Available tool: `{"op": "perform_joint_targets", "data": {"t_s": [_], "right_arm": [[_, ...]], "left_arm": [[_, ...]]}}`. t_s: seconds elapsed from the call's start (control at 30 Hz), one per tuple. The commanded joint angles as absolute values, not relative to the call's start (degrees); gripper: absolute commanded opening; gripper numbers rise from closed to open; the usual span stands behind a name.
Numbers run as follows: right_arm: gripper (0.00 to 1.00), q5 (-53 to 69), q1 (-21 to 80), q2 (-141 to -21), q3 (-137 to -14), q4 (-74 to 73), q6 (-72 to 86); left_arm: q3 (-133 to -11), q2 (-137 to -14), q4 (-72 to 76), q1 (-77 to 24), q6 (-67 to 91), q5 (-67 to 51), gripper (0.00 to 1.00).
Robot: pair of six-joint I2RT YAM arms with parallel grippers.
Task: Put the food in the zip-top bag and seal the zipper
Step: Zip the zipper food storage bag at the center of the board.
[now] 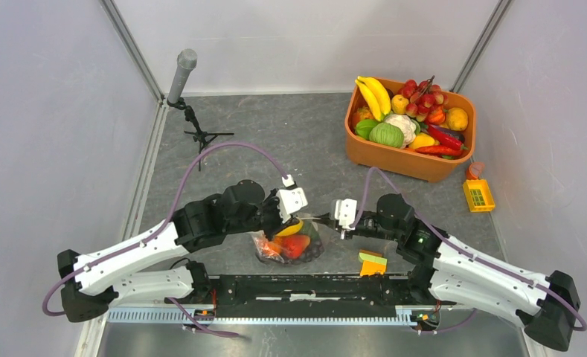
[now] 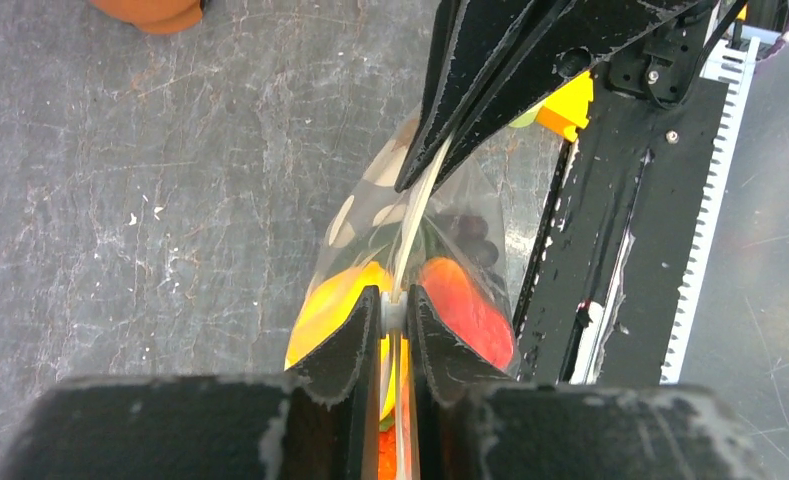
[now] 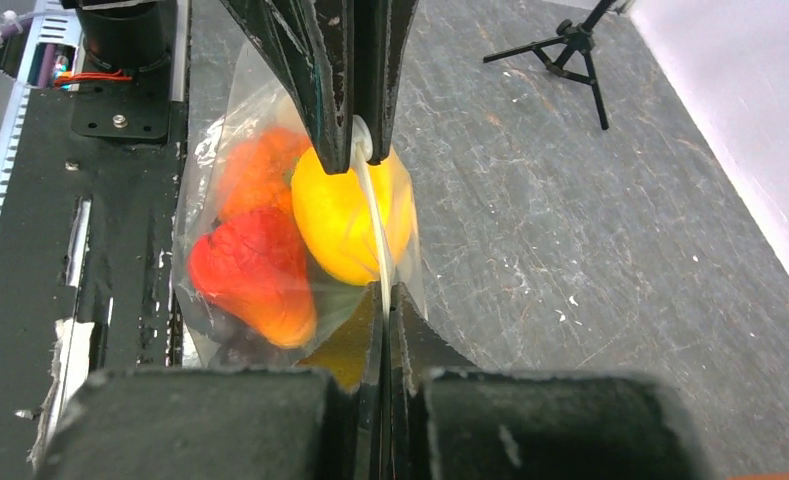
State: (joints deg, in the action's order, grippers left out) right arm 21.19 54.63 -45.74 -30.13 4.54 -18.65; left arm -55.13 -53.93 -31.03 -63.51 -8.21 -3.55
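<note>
The zip-top bag (image 1: 294, 245) hangs stretched between my two grippers over the table's near edge. Through its clear plastic I see the food: a yellow piece (image 3: 340, 215), a red one (image 3: 255, 270) and an orange one (image 3: 260, 170). The zipper (image 2: 418, 215) runs as a taut white strip from one gripper to the other. My left gripper (image 2: 394, 300) is shut on a small white piece at one end of the zipper. At the other end my right gripper (image 3: 384, 295) is shut flat on the strip. From above, the left gripper (image 1: 297, 216) and right gripper (image 1: 340, 227) face each other.
An orange tub (image 1: 405, 160) full of more toy fruit stands at the back right. A small tripod with a grey cylinder (image 1: 190, 111) is at the back left. A yellow crate (image 1: 478, 195) and an orange-green block (image 1: 372, 262) lie to the right; the black base rail (image 1: 312, 286) runs just below the bag.
</note>
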Motion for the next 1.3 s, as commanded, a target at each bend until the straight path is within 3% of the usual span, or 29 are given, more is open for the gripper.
{"op": "perform_joint_targets", "data": {"t_s": [0.0,0.5,0.87,0.9,1.07,1.27], "right_arm": [[0.0,17.8,54.6,-42.2,-27.8,10.1,-16.3],[0.0,4.5,54.6,-37.0,-23.2,12.2,-13.0],[0.02,7.5,54.6,-36.3,-23.4,13.1,-10.4],[0.06,8.2,54.6,-36.7,-23.9,12.7,-10.2],[0.6,11.8,54.6,-38.7,-27.0,9.2,-9.9],[0.72,16.5,54.6,-41.6,-33.3,1.8,-13.1]], "left_arm": [[-54.3,-53.7,-28.6,-63.5,-6.0,-3.5,0.02],[-50.0,-45.7,-31.6,-63.5,-2.9,4.9,0.03],[-49.0,-44.8,-30.9,-63.5,-1.1,6.8,0.03],[-49.0,-45.0,-30.9,-63.5,-1.1,6.6,0.03],[-49.1,-44.9,-29.7,-63.5,-0.9,4.6,0.03],[-48.7,-44.4,-28.2,-63.5,-1.1,4.1,0.03]]}}
